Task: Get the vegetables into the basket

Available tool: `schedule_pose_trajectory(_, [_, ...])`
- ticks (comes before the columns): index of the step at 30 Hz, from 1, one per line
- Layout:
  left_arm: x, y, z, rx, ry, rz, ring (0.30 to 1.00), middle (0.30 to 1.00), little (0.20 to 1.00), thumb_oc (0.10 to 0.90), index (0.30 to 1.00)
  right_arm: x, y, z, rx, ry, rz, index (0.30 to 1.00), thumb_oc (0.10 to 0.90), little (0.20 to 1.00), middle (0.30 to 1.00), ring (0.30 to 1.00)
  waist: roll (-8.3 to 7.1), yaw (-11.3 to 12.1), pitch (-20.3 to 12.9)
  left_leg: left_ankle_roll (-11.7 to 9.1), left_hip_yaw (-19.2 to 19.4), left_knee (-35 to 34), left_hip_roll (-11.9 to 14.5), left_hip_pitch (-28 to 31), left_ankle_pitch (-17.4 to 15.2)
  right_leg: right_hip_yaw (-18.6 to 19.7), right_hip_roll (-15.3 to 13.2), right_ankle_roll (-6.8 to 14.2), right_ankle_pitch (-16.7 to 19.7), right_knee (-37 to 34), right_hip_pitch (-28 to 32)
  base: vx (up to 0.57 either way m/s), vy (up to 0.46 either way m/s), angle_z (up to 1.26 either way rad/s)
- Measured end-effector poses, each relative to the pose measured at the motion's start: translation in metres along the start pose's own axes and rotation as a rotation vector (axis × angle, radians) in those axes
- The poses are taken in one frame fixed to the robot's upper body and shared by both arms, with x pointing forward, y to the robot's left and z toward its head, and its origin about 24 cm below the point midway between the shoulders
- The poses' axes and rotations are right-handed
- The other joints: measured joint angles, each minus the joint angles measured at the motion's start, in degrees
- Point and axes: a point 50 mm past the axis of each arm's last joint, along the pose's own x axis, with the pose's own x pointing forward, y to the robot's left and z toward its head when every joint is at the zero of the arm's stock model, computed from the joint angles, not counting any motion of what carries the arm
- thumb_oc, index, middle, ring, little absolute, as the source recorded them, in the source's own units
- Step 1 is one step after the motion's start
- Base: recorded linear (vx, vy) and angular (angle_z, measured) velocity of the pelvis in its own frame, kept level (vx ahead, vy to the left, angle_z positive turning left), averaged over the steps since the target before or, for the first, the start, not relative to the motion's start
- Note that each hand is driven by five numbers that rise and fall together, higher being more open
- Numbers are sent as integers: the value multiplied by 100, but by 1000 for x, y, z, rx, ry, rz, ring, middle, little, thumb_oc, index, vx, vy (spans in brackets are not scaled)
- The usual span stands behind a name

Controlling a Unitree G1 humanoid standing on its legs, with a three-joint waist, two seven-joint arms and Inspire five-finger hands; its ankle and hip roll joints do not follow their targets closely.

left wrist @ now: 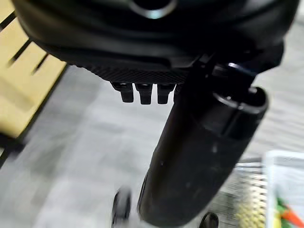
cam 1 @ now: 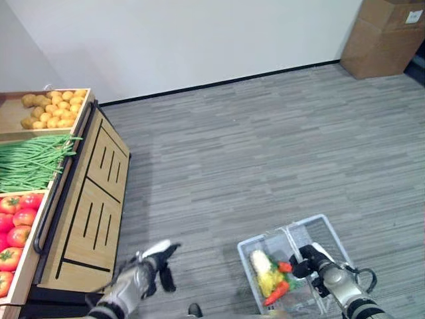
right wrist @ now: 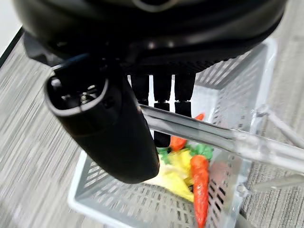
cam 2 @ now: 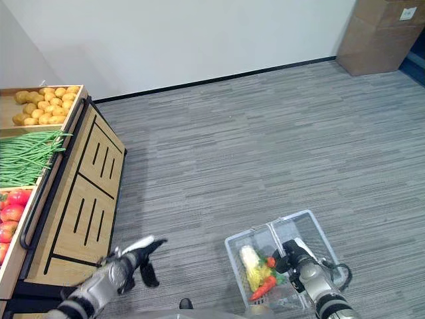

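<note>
I judged the step in hand to be a carry between picks: the basket was already partly loaded, and the stall at my nine o'clock was full of stock.

Starting at the left, the wooden produce stand (cam 1: 93, 199) held potatoes (cam 1: 53, 108) at about ten o'clock, green beans (cam 1: 30, 161) below them, and tomatoes (cam 1: 16, 222) nearest me, at about eight o'clock. My left robot hand (cam 1: 147, 271) hung over the grey floor (cam 1: 252, 146) just off the stand's front panel, at about seven o'clock, fingers loosely extended and nothing in them; its wrist view showed short fingertips and the thumb pointing down at bare carpet.

Further right, at about five o'clock, my right robot hand (cam 2: 297, 261) was clenched around the clear handle (right wrist: 213, 135) of the plastic basket (cam 1: 325, 229), the fingers (right wrist: 161, 95) hooked over the bar with the thumb beneath. Inside lay a napa cabbage and carrots (right wrist: 200, 187), with another small orange-red piece I could not identify.

The next move, as I judged it, called for turning toward the stand, reaching the free left robot hand into a crate, and keeping the basket level and close enough to drop into.
</note>
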Motion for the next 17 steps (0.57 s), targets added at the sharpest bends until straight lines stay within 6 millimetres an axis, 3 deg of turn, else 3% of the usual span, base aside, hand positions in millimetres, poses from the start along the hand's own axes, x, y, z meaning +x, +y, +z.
schedule_pose_trajectory(1, [-1,-1,-13,-32,67,-18,1000,1000,1000,900,1000,-1,-3,-9,18,28,-11,300,400,300,300,300,-22,17,3,-1,-1,-1,6,-14,-9,-1,0,5,-15,-1,-16,0,0,0])
schedule_pose_trajectory(2, [-18,14,-25,-127,37,77,1000,1000,1000,900,1000,-5,-8,-27,67,69,-48,300,400,300,300,300,-94,67,56,-4,-7,-1,6,-58,-6,-30,2,5,-5,3,-41,24,-4,10])
schedule_pose_trajectory(3, [-22,25,-31,-179,29,147,1000,1000,1000,900,1000,-8,-9,-52,90,162,-71,300,400,300,300,300,-116,147,54,-3,-75,0,-13,-33,-6,-72,-20,10,-16,24,18,25,3,16])
schedule_pose_trajectory(6, [-10,21,-40,-289,130,158,1000,1000,1000,900,1000,-9,-4,-70,92,258,-65,300,400,300,300,300,-148,130,29,4,-129,-1,-46,-25,-43,-121,-58,36,-42,0,31,2,-6,8])
schedule_pose_trajectory(8, [-4,6,-45,-392,202,133,1000,1000,1000,900,1000,-9,1,-74,100,287,-51,300,400,300,300,300,-169,118,-1,4,-129,-1,-50,-35,-42,-119,-64,39,-40,0,36,0,0,0])
schedule_pose_trajectory(12, [0,-44,-44,-552,304,19,1000,1000,1000,900,1000,-11,18,-80,125,321,-29,300,400,300,300,300,-243,57,-66,6,-131,0,-42,-27,-42,-120,-50,26,-57,0,29,0,0,0])
schedule_pose_trajectory(14, [-2,-42,-50,-566,327,50,1000,1000,1000,900,1000,-14,28,-85,124,337,-15,300,400,300,300,300,-301,104,-77,5,-141,1,-29,-25,-42,-121,-35,21,-61,2,31,0,0,0])
schedule_pose_trajectory(17, [-9,-64,-65,-629,435,24,1000,1000,1000,900,1000,-18,54,-86,156,351,33,300,400,300,300,300,-319,114,-226,-4,-134,0,-33,-14,-62,-118,-40,33,-86,0,41,0,0,0])
